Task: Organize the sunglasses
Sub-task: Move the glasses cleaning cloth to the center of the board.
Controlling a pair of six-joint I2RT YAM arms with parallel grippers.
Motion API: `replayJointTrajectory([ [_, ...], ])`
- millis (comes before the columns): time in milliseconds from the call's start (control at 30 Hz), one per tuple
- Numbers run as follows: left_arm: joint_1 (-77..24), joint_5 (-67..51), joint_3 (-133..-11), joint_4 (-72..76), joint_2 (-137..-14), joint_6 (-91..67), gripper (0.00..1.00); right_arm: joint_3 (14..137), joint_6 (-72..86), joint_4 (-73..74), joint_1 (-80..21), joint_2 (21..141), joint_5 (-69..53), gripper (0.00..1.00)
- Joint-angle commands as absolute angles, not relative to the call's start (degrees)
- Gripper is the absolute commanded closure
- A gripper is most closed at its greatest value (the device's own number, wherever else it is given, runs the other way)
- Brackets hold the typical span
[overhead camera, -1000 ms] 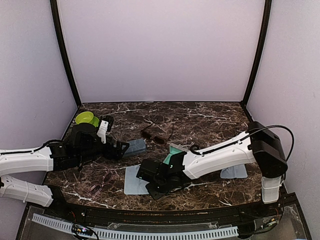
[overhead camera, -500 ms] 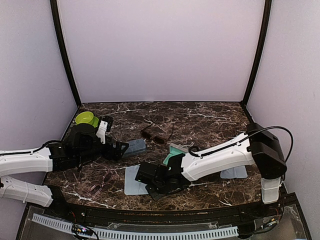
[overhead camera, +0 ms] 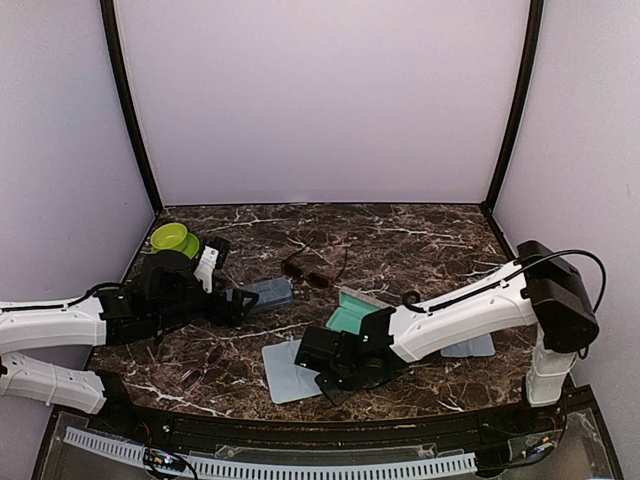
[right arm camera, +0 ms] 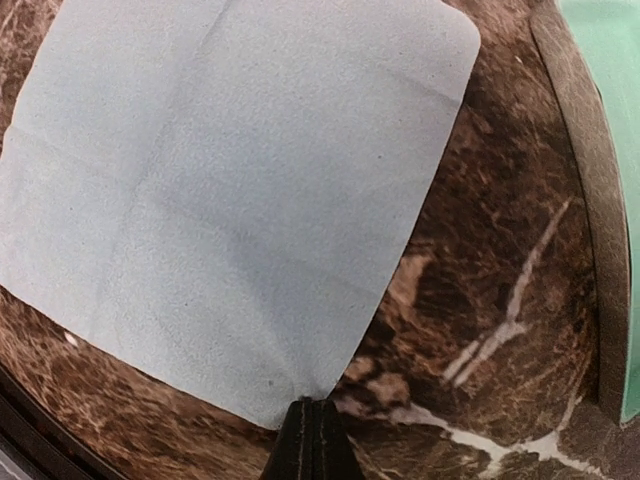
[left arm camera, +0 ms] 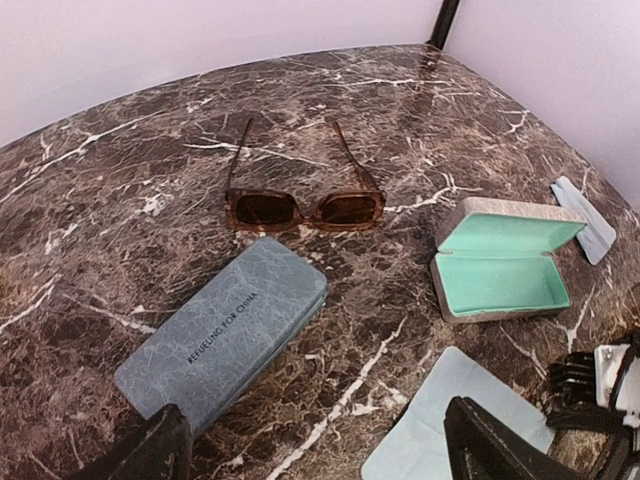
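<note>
Left wrist view shows the brown sunglasses (left arm camera: 305, 208) lying on the bench (left arm camera: 120, 180) with their arms unfolded and pointing toward the back. Just in front of them lies the shut blue-grey case (left arm camera: 225, 335), near but not touching. Off to their right sits the open case (left arm camera: 500, 280), mint green inside. In the top view, the purple sunglasses (overhead camera: 200, 367) lie well apart from all that, near the front left of the bench, beside the left arm. They look faint and are hard to see.

The left end effector (left arm camera: 312, 425) has its fingers spread wide and grips nothing. It hovers well above the bench by the near end of the blue-grey case. The right end effector (right arm camera: 310, 410) is pinched tight on one corner of the light-blue cloth (right arm camera: 230, 190). That cloth lies flat on the bench, just in front of the open case. A second cloth (overhead camera: 468, 345) lies near the base of the right arm. A green bowl (overhead camera: 173, 237) stands in the back left corner.
</note>
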State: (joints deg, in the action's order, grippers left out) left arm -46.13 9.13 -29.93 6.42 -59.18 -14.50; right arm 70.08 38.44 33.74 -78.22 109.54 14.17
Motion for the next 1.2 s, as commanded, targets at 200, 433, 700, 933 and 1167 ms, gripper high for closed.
replayJointTrajectory([
  [200, -46.7, -4.2, -30.5, 10.1, -66.5, -9.8, 0.19, 60.6, 26.4, 35.8, -73.4, 101.2, 11.1, 1.0],
  [433, -50.3, -7.5, -33.2, 15.1, -76.0, -9.0, 0.28, 58.7, 22.8, 36.3, -69.9, 98.4, 13.5, 1.0],
  [700, -52.5, -11.6, -41.6, 15.8, -89.4, -9.2, 0.41, 57.3, 22.0, 34.2, -68.5, 97.4, 12.4, 1.0],
  [933, -54.2, -11.7, -49.6, 13.6, -98.0, -11.2, 0.5, 56.6, 23.0, 33.0, -68.5, 97.3, 11.1, 1.0],
  [1167, -56.1, -11.1, -54.1, 10.1, -103.0, -12.2, 0.54, 56.7, 23.0, 32.7, -68.4, 96.9, 11.0, 1.0],
])
